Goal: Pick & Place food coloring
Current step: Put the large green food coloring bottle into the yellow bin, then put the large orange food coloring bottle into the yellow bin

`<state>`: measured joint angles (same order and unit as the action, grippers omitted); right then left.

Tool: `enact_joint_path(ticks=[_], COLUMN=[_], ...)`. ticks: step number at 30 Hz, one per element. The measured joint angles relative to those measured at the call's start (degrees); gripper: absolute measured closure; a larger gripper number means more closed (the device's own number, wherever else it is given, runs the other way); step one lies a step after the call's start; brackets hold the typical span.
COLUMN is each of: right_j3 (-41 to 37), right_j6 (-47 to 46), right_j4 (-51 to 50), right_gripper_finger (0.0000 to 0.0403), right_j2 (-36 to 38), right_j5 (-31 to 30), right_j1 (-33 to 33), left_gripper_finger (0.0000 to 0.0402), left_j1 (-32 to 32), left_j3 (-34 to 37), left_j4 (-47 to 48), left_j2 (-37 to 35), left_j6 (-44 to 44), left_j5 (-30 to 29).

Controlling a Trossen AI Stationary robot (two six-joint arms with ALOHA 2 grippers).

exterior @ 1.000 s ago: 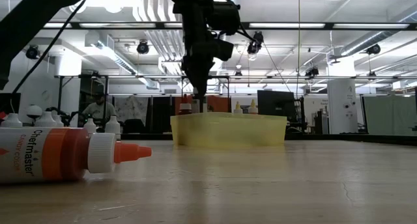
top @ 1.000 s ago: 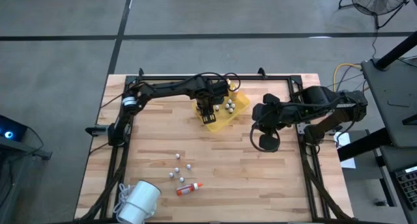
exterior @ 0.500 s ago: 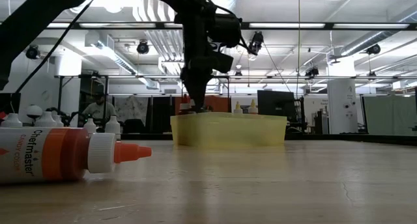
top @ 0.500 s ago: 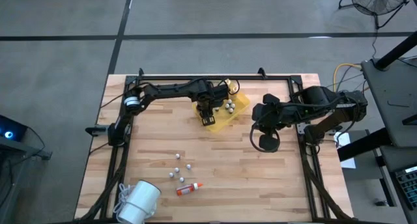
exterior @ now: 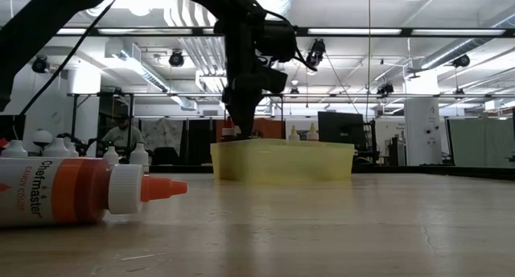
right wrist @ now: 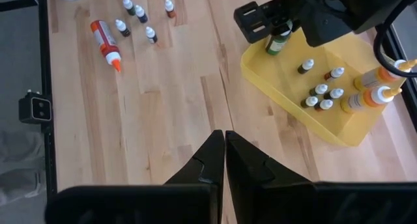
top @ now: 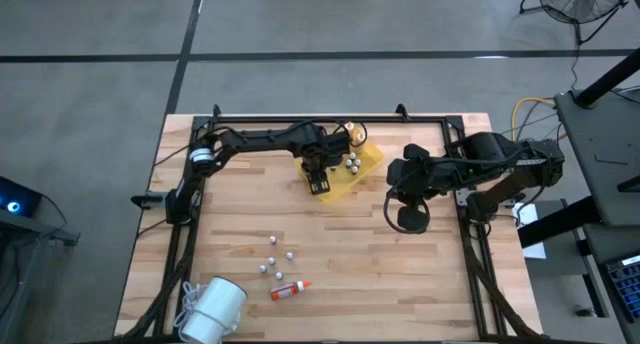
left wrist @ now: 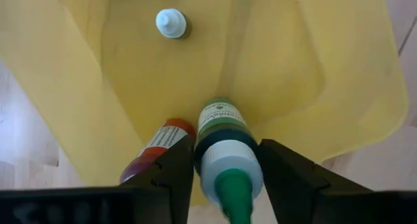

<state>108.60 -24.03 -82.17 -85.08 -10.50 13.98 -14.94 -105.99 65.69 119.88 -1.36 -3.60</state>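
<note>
1. High view: the left gripper [top: 320, 177] hangs over the near-left corner of the yellow tray [top: 368, 166]. The right gripper [top: 408, 218] waits just beside the tray's right side, off the tray. Several small bottles [top: 275, 255] and a larger orange-capped bottle [top: 289, 289] lie on the table well apart from the tray, toward the front edge.

2. Low view: the left arm comes down to the tray's [exterior: 282, 161] left rim. The orange-capped Chefmaster bottle [exterior: 76, 191] lies on its side far in front of the tray.

3. Left wrist view: a green-capped food coloring bottle [left wrist: 225, 149] stands between the left fingers [left wrist: 168, 170], base on the tray floor [left wrist: 280, 61]. The jaws look slightly spread, so I cannot tell whether they still pinch it. A red-labelled bottle [left wrist: 158, 149] touches it on one side, and a white-capped one [left wrist: 171, 23] stands farther in.

4. Right wrist view: the right fingers [right wrist: 206, 160] are pressed together, empty, with the tray [right wrist: 280, 94] ahead.

5. Judgement: the step is the release. Spread the jaws fully, then lift straight up so neither finger tips the green bottle or its red neighbour.
</note>
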Motion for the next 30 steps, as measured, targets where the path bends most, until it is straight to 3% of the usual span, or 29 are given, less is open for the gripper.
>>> enact_joint_path(ticks=[16,30], right_j3=[0.0,0.0], right_j6=[0.4,1.7], right_j4=[0.0,0.0], right_gripper_finger=[0.0394,0.0394], right_j2=[0.1,0.1], right_j5=[0.0,0.0], right_j1=[0.0,0.0], left_gripper_finger=[0.0185,0.0184], left_j1=[0.0,2.1], left_j3=[-3.8,-23.7], left_j4=[2.0,14.0], left_j2=[0.1,0.1], left_j6=[1.0,3.3], left_j5=[1.3,1.2])
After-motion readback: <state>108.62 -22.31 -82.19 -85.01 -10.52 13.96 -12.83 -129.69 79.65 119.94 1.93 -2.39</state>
